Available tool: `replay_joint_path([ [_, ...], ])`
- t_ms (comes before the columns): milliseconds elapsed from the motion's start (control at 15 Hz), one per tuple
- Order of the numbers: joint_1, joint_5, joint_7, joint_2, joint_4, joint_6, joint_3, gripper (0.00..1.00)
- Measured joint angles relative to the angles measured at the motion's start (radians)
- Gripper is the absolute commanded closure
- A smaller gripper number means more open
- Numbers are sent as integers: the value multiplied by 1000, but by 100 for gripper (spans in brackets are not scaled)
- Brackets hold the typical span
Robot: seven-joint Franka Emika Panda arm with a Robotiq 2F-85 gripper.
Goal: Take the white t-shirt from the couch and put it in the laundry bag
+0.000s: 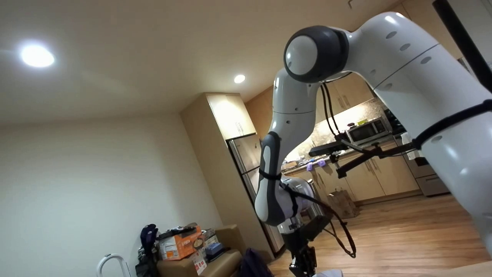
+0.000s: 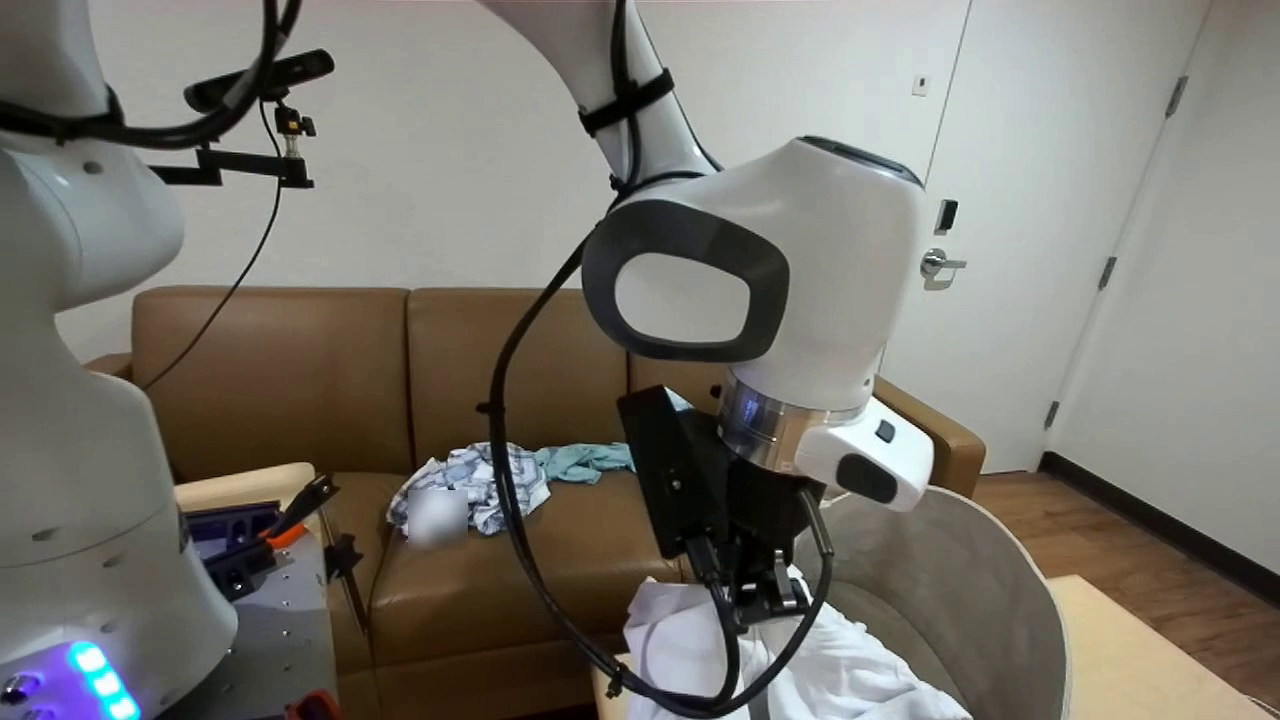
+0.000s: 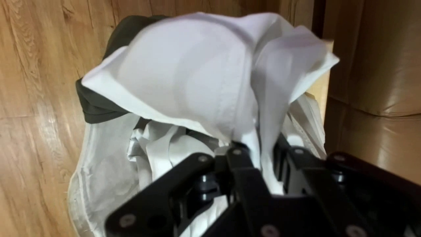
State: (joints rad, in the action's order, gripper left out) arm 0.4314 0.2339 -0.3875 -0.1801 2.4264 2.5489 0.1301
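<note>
Blurry, cropped hand (image 3: 260, 153) around t-shirt (image 3: 204, 79).

A glossy white, rounded arm (image 2: 840, 260) above the black, screw-studded gripper (image 3: 260, 146) is wearing black straps (image 2: 627, 102) and cables (image 2: 500, 455).

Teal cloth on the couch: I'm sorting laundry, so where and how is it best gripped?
Probably a raised fold midway along the visible teal cloth, pinched from above: in an exterior view it lies crumpled on the couch seat, the backrest rising behind, plaid cloth at its left end. The hand must first release the white cloth.
</note>
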Motion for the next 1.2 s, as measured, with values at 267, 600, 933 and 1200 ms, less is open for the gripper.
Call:
replay_joint_path([
  [267, -21, -7, 14, 55, -2, 18, 61, 20],
  [600, -71, -75, 145, 159, -1, 27, 104, 11],
  [933, -80, -83, 163, 179, 6, 27, 109, 7],
  [1200, -80, -83, 163, 179, 8, 27, 110, 7],
])
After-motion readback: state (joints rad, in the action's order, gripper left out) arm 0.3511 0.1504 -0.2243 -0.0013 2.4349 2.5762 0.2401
